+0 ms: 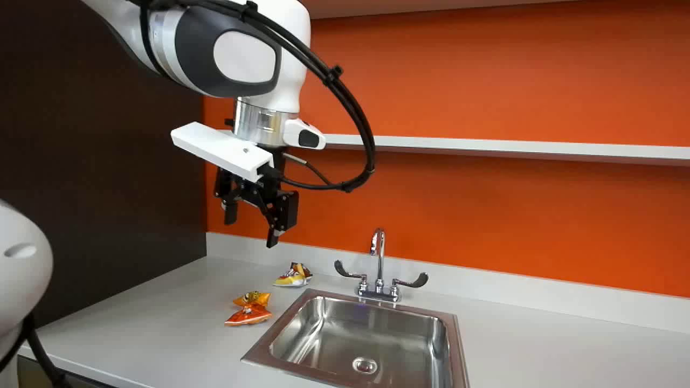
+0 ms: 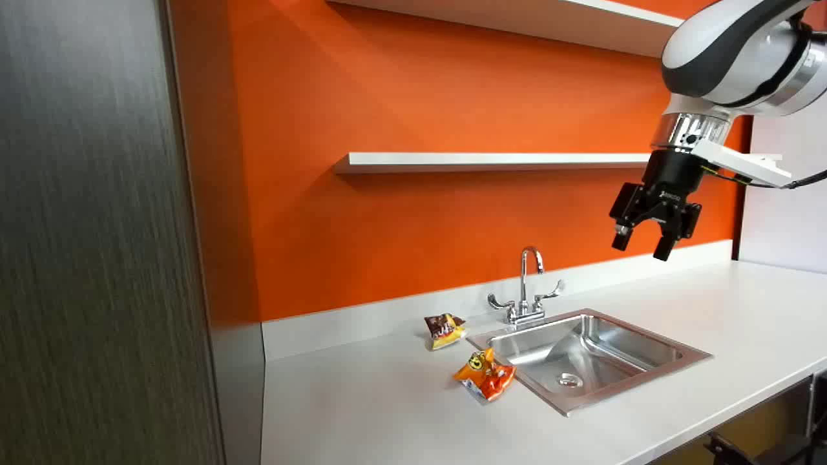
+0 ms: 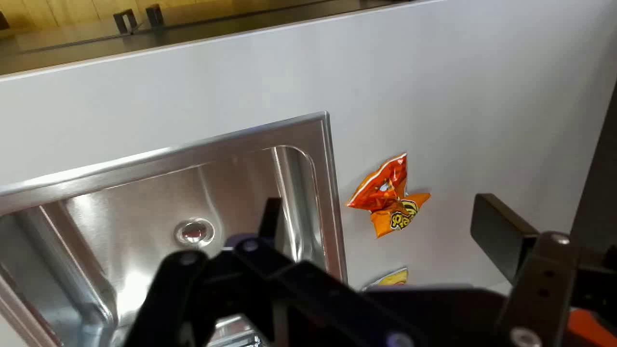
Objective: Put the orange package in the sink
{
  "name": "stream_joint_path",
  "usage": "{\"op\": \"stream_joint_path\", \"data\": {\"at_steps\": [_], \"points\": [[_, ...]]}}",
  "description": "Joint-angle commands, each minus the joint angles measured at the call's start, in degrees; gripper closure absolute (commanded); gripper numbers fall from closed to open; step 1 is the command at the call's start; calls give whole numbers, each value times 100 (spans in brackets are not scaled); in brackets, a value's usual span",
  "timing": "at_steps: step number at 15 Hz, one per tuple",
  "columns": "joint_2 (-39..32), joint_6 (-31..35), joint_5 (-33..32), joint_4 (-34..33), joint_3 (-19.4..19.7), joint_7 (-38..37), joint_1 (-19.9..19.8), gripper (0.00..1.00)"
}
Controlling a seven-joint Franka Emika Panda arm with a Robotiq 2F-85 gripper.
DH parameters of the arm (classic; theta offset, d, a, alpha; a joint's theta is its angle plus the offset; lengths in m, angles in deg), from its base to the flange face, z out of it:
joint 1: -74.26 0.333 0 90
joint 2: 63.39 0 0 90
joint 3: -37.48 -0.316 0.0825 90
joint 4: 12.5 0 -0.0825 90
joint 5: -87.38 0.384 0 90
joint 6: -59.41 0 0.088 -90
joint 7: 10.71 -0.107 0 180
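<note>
The orange package (image 1: 250, 310) is a crinkled orange-red pouch with yellow lettering. It lies on the grey counter beside the sink rim, and it shows in an exterior view (image 2: 486, 376) and in the wrist view (image 3: 390, 195). The sink (image 1: 377, 331) is a stainless-steel basin, also in an exterior view (image 2: 614, 368) and at the left of the wrist view (image 3: 144, 207). My gripper (image 1: 252, 229) is open and empty, high above the counter; it also shows in an exterior view (image 2: 643, 245). In the wrist view its fingers (image 3: 381, 217) stand wide apart, with the package seen between them.
A smaller yellowish packet (image 1: 294, 276) lies near the backsplash; the gripper partly hides it in the wrist view (image 3: 395, 278). A chrome two-handled faucet (image 1: 380, 264) stands behind the basin. A white shelf (image 2: 497, 161) runs along the orange wall. A dark panel (image 1: 108, 161) borders the counter.
</note>
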Motion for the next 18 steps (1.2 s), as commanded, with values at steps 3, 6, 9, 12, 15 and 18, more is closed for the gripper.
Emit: {"op": "stream_joint_path", "data": {"at_steps": [3, 6, 9, 12, 15, 18], "points": [[-241, 175, 59, -31, -212, 48, -67, 0], [-684, 665, 6, -56, -410, -30, 25, 0], [-1260, 1311, -5, -47, -671, -140, 140, 0], [-1916, 1791, 15, -104, -967, -265, 301, 0], [-2558, 2242, 88, -216, -1198, -346, 503, 0], [-3272, 2657, 178, -412, -1342, -338, 723, 0]]}}
